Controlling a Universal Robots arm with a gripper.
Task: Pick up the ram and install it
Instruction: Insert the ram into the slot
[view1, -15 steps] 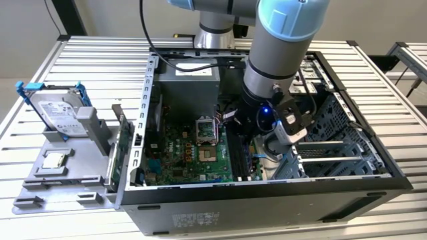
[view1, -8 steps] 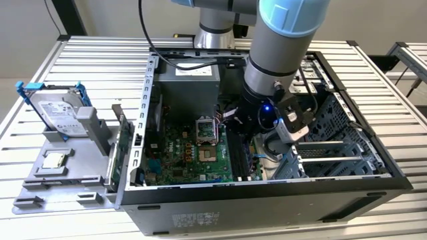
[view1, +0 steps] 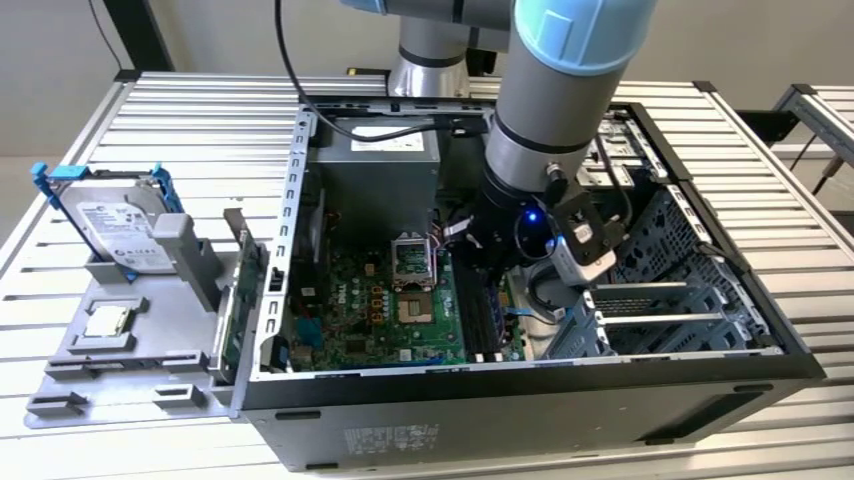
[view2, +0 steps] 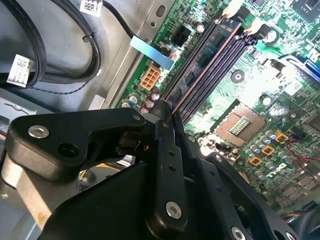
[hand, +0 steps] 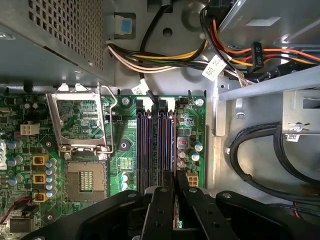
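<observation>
Exterior view: open computer case (view1: 534, 385) on a slatted table (view1: 160, 110); arm reaches down into it, gripper (view1: 491, 262) low over the memory slots on the motherboard (view1: 380, 320). Grey holder tray (view1: 127, 365) at the exterior view's left carries a hard drive (view1: 114, 235) with blue bracket and a small square processor chip (view1: 107, 320).

Second wrist view: gripper (view2: 167, 112) fingers (view2: 165, 165) drawn close together, clamped on the ram (view2: 210, 62). The stick stands on edge, its long axis parallel to the slots (view2: 220, 70), running away from the fingertips along a slot; whether it is fully seated cannot be told. Open processor socket (view2: 237, 125) beside the slots.

First wrist view: gripper (hand: 174, 187) with narrow gap directly over the slots (hand: 156, 145); ram (hand: 173, 150) seen as a thin edge lying lengthwise in line with them. Socket (hand: 85, 180) with raised bracket adjacent; cable bundle (hand: 165, 60) beyond.
</observation>
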